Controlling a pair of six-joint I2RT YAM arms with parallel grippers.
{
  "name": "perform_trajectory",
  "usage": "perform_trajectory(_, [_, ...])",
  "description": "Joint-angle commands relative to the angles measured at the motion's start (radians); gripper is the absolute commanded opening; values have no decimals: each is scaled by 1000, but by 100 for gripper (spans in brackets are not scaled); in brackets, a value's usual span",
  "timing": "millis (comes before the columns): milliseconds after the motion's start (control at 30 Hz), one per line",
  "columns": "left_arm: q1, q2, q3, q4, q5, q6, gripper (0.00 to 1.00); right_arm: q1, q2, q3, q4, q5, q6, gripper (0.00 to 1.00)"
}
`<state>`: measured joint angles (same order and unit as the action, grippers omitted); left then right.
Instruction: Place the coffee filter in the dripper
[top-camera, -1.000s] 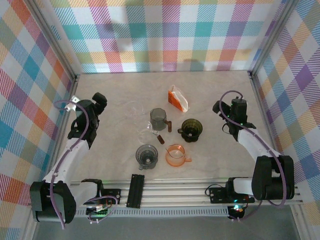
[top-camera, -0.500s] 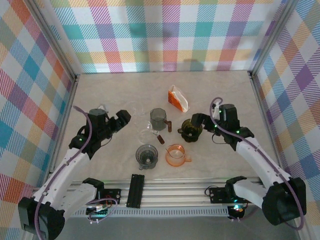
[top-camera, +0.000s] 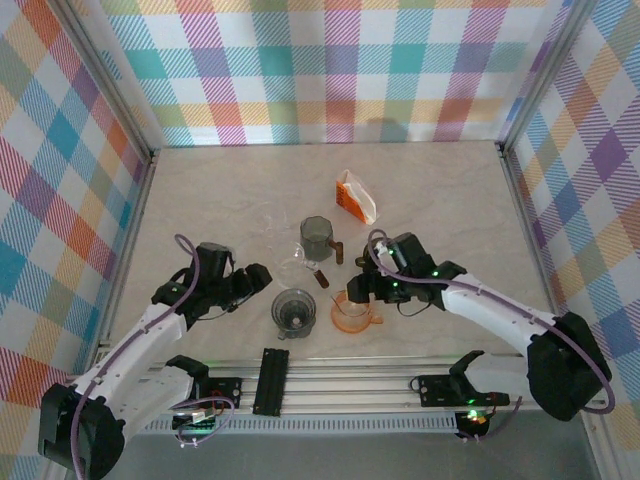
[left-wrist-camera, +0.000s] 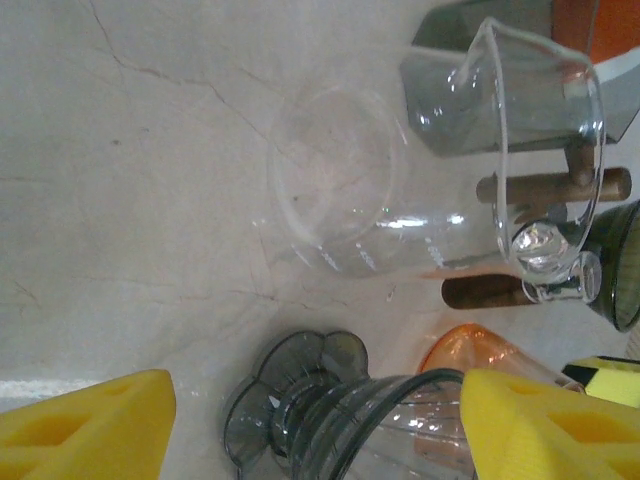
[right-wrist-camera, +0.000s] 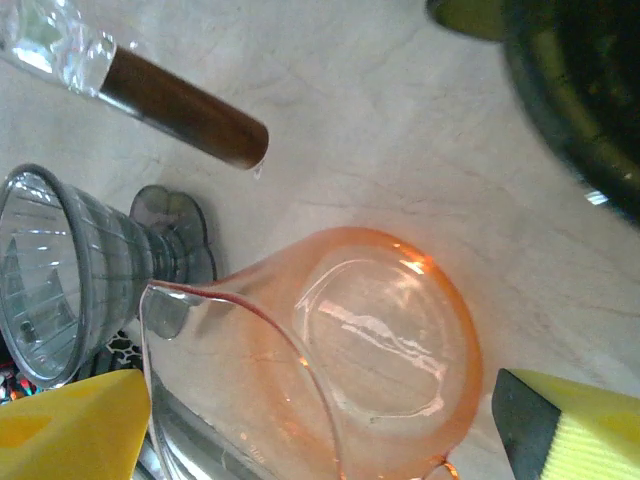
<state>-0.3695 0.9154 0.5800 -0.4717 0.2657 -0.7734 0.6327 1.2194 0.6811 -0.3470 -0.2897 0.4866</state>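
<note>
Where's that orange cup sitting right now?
From above, the orange cup sits near the front of the table, just right of the grey ribbed cup, with the right hand poised over it.

Your left arm (top-camera: 140, 345) rises from its base at the near edge and slants forward and inward, elbow low. Its left gripper (top-camera: 258, 279) points toward the middle of the workspace. In the left wrist view, its yellow pads (left-wrist-camera: 85, 430) sit in the two lower corners, jaws spread wide and pinching nothing. Your right arm (top-camera: 492, 305) stretches low and far to its left, with the right gripper (top-camera: 360, 285) aimed inward. Its yellow pads (right-wrist-camera: 70, 425) likewise stand wide apart, gripping nothing. The two grippers face each other, apart.
</note>
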Motion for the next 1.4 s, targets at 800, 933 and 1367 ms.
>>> perform_trajectory(800, [-159,110,34,-108,-32,89,56,177,21,40,10,223,78,90])
perform_trajectory(933, [-201,153,58,-131,-64,114,48,160,-6,23,-21,262,83,91])
perform_trajectory(1367, [-235,180,131,-230,-118,142,9,119,-86,-12,-72,335,101,92])
